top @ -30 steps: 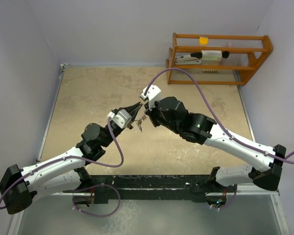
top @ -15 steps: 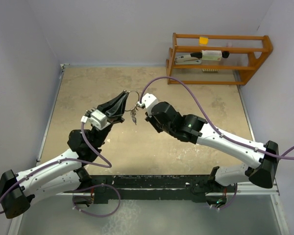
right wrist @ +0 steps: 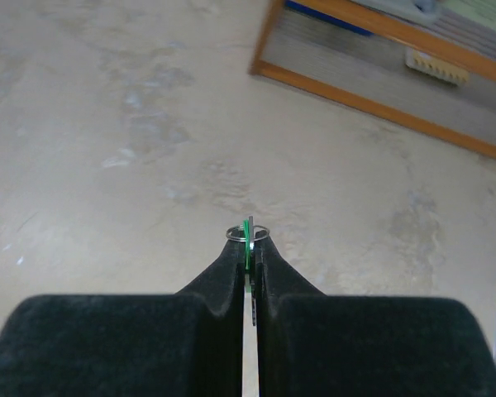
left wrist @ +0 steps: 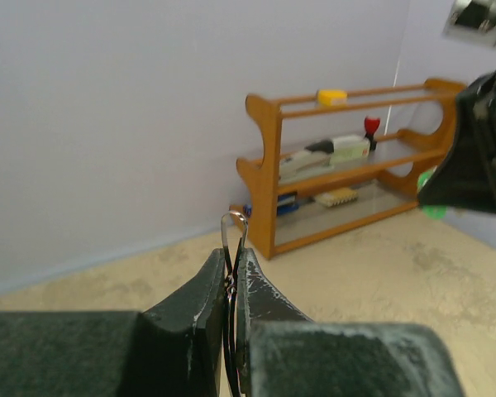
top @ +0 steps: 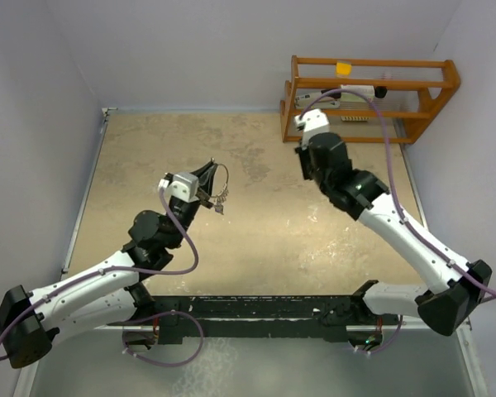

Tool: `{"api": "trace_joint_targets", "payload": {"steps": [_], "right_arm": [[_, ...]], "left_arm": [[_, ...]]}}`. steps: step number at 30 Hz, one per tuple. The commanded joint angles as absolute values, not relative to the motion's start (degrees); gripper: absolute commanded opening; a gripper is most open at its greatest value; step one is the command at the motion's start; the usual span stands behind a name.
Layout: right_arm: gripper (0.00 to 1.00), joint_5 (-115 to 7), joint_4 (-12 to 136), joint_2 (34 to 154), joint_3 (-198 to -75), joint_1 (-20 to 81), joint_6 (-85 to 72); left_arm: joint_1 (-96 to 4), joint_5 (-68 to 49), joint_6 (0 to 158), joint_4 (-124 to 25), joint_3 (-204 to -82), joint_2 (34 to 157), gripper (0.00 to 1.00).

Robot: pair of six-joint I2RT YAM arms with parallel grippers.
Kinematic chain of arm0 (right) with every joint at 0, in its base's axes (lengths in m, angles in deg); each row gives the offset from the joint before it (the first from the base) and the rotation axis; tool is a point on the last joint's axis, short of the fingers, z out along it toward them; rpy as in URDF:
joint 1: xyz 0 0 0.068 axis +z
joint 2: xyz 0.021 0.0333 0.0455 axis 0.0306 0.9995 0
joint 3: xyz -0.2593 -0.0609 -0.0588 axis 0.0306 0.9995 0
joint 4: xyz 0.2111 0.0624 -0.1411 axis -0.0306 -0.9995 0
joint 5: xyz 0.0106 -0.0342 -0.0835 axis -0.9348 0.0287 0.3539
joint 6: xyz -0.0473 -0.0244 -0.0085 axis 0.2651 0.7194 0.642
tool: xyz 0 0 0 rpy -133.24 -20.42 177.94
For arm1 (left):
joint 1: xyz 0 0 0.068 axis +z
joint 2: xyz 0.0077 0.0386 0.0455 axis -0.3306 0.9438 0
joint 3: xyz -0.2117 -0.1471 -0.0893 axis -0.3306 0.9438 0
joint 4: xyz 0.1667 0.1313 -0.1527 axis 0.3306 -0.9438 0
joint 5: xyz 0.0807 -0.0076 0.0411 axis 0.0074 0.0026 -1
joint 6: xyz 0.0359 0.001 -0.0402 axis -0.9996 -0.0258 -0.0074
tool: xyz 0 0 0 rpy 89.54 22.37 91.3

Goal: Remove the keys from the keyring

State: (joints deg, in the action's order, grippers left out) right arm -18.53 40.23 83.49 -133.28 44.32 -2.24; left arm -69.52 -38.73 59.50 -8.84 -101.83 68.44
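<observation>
My left gripper (top: 208, 173) is shut on the keyring (top: 221, 177), a thin silver wire loop, held above the table. Several small keys (top: 220, 202) hang from it. In the left wrist view the keyring (left wrist: 234, 223) pokes out past the tips of my left gripper (left wrist: 233, 266). My right gripper (top: 304, 151) hangs well apart at the back right, near the shelf. In the right wrist view my right gripper (right wrist: 248, 248) is shut on the green-headed key (right wrist: 249, 235), seen edge-on, with a small wire ring (right wrist: 235, 232) through its top. The green head (left wrist: 432, 207) also shows below the right gripper in the left wrist view.
A wooden shelf rack (top: 372, 103) with small items stands at the back right, close behind the right gripper. Grey walls border the beige tabletop (top: 165, 149) on the left, back and right. The rack (left wrist: 269, 174) also shows ahead in the left wrist view.
The two grippers were together at the keys; the right gripper has pulled away to the back right with the green key. The left gripper keeps the keyring and shifted slightly.
</observation>
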Motion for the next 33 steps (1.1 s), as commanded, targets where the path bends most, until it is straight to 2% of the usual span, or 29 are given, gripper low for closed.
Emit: {"api": "trace_joint_targets", "payload": {"steps": [1,12,21,33], "right_arm": [[0.0,-29.5,45.7,84.9,-130.6,34.0,-6.5],[0.0,-37.6,55.2,99.1,-123.1,27.3,-9.9],[0.0,-42.2,58.4,106.3,-123.5,26.3,-10.9],[0.02,-43.7,62.8,111.8,-122.3,24.5,-12.2]], "left_arm": [[-69.1,-43.8,64.8,-15.7,-104.5,71.9,0.0],[-62.6,-35.5,77.3,-20.1,-106.9,82.0,0.0],[-61.9,-30.6,78.5,-18.1,-107.1,84.6,0.0],[-61.7,-30.3,78.9,-18.6,-107.7,85.1,0.0]]}}
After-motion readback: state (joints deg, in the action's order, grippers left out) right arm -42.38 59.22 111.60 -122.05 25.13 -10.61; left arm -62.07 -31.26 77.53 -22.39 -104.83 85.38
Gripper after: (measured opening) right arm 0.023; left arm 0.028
